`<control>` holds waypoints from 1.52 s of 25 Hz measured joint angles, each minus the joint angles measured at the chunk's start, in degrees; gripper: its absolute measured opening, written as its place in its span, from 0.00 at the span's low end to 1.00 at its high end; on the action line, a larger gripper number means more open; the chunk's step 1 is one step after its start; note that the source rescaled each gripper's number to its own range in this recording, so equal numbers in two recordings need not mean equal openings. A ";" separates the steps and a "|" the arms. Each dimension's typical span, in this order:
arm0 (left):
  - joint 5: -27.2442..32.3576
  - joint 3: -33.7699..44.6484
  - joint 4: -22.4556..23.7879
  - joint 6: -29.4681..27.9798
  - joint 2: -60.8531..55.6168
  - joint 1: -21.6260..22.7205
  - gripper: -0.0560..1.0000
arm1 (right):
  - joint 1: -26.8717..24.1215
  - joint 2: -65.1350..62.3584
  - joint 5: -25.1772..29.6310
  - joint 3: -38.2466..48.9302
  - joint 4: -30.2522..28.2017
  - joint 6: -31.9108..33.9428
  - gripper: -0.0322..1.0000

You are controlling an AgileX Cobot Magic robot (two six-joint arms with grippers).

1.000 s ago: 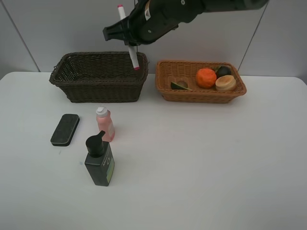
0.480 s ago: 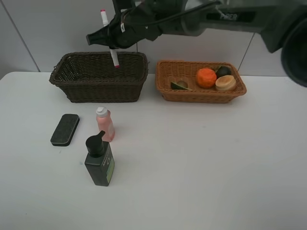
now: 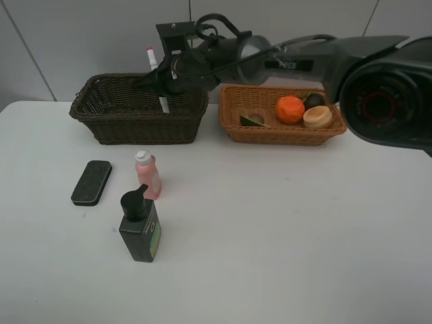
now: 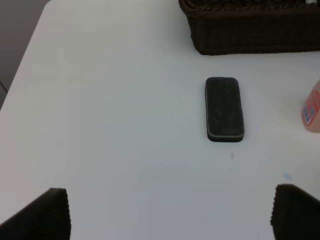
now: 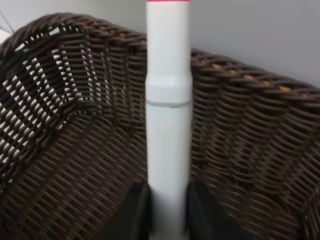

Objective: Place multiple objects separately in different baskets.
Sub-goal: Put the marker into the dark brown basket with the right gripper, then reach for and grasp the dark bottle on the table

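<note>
White worktop (image 3: 283, 229), back edge: the right gripper (image 3: 158, 79), pinching the marker (image 3: 152, 59), has lowered its tip into the dark basket (image 3: 138, 128), ready for release, while the left gripper (image 4: 172, 215) hangs spread.

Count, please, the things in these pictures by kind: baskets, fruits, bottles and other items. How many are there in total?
Baskets: 2 (dark brown basket, light tan basket)
Fruits: 4 (orange, avocado half, dark mangosteen, peach)
Bottles: 2 (pink bottle, dark-green pump bottle)
Erasers: 1 (black eraser)
Markers: 1 (white marker)
Total: 10
</note>
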 joint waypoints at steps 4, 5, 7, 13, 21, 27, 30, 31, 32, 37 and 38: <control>0.00 0.00 0.00 0.00 0.00 0.00 1.00 | 0.00 0.06 -0.57 0.00 0.00 0.00 0.04; 0.00 0.00 0.00 0.00 0.00 0.00 1.00 | 0.00 0.06 -0.63 -0.05 0.00 0.00 0.04; 0.00 0.00 0.00 0.00 0.00 0.00 1.00 | 0.00 0.06 -0.76 -0.05 0.10 0.00 0.04; 0.00 0.00 0.00 0.00 0.00 0.00 1.00 | 0.00 0.11 -0.76 -0.05 1.89 0.00 0.07; 0.00 0.00 0.00 0.00 0.00 0.00 1.00 | 0.00 0.08 -0.52 -0.21 2.01 0.00 0.95; 0.00 0.00 0.00 0.00 0.00 0.00 1.00 | 0.00 0.12 -0.46 -0.38 2.41 0.00 0.98; 0.00 0.00 0.00 0.00 0.00 0.00 1.00 | 0.00 0.12 -0.41 -0.38 2.58 0.00 0.98; 0.00 0.00 0.00 0.00 0.00 0.00 1.00 | 0.00 0.12 -0.41 -0.38 2.63 0.00 0.98; 0.00 0.00 0.00 0.00 0.00 0.00 1.00 | 0.00 0.12 -0.41 -0.38 2.63 0.00 0.98; 0.00 0.00 0.00 0.00 0.00 0.00 1.00 | 0.00 0.12 -0.25 -0.38 3.45 0.00 0.99; 0.00 0.00 0.00 0.00 0.00 0.00 1.00 | 0.00 0.07 -0.01 -0.38 3.51 0.00 0.99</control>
